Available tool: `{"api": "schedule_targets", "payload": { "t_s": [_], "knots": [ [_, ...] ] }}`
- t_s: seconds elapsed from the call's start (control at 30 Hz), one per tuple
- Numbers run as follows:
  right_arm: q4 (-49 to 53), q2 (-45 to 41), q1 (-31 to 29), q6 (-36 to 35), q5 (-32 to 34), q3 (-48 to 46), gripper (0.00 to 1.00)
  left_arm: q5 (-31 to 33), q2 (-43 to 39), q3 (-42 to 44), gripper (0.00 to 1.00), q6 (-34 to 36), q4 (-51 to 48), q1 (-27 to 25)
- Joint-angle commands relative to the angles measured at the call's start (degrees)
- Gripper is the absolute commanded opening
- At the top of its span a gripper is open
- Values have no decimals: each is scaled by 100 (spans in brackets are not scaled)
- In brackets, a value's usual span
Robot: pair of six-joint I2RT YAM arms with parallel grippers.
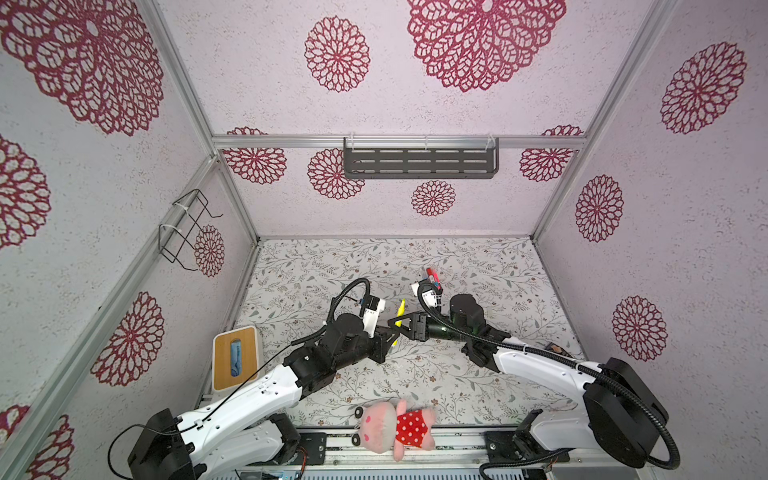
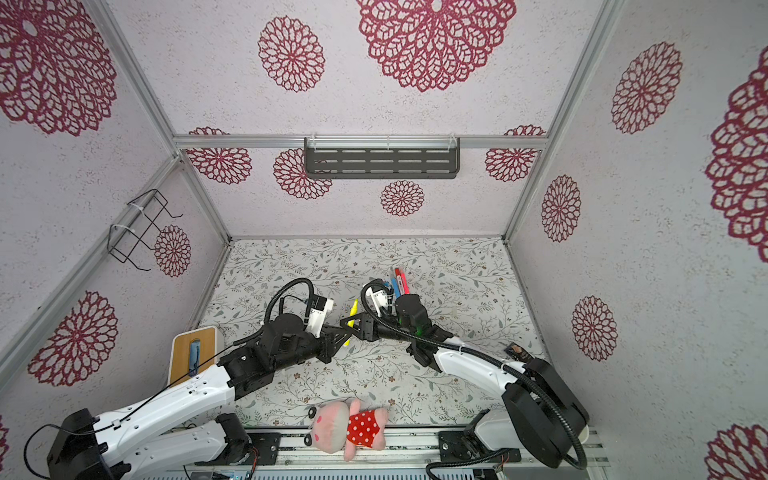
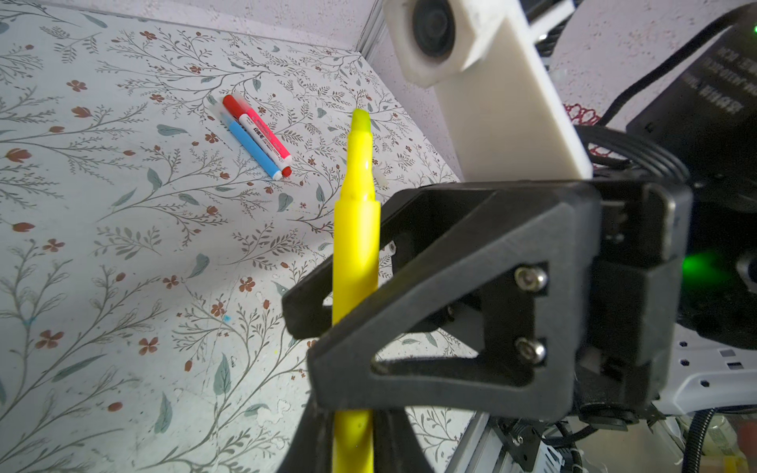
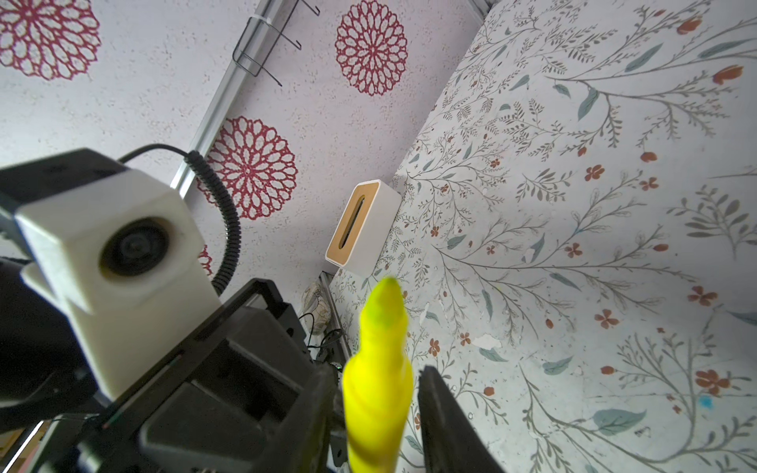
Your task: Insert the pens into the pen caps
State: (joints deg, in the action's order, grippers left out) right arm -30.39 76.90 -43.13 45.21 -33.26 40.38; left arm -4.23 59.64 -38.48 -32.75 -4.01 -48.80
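Note:
The yellow pen [image 1: 400,311] [image 3: 355,254] stands uncapped above the middle of the table, its felt tip up. My left gripper [image 1: 392,338] [image 3: 354,434] is shut on its lower end. My right gripper [image 1: 395,322] [image 4: 377,381] comes in from the right and straddles the barrel higher up, open, with a thin gap beside the pen. The blue, pink-red and white-barrelled pens [image 3: 256,139] [image 2: 398,279] lie together on the table beyond the grippers. A red pen cap [image 3: 232,103] sits on the white-barrelled one. A yellow pen cap is out of view.
A white tissue box with a wooden top [image 1: 235,357] [image 4: 362,223] stands at the left table edge. A pink plush toy in a red dotted dress [image 1: 397,424] lies at the front edge. A wire rack [image 1: 187,230] and a dark shelf [image 1: 419,163] hang on the walls.

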Motion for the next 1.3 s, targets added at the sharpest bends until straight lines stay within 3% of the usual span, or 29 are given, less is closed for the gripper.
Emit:
{"api": "schedule_targets", "payload": {
  "t_s": [0.0,0.47,0.6,0.7,0.87,1.27],
  "knots": [
    [-307,9,-37,66,-67,181,32,-1,12,-82,16,6,181,-113],
    [-298,-111,-50,94,-6,84,14,-19,55,-142,18,-8,162,-152],
    [-90,-198,-50,-22,59,110,11,-179,144,-266,44,52,-47,-157],
    [88,-285,-52,-124,100,144,11,-323,303,-476,49,153,-438,-157],
    [164,-369,-55,-171,100,143,11,-431,392,-564,48,198,-577,-148],
    [271,-464,-134,-272,98,128,11,-579,599,-714,33,190,-513,-139]
  ]
}}
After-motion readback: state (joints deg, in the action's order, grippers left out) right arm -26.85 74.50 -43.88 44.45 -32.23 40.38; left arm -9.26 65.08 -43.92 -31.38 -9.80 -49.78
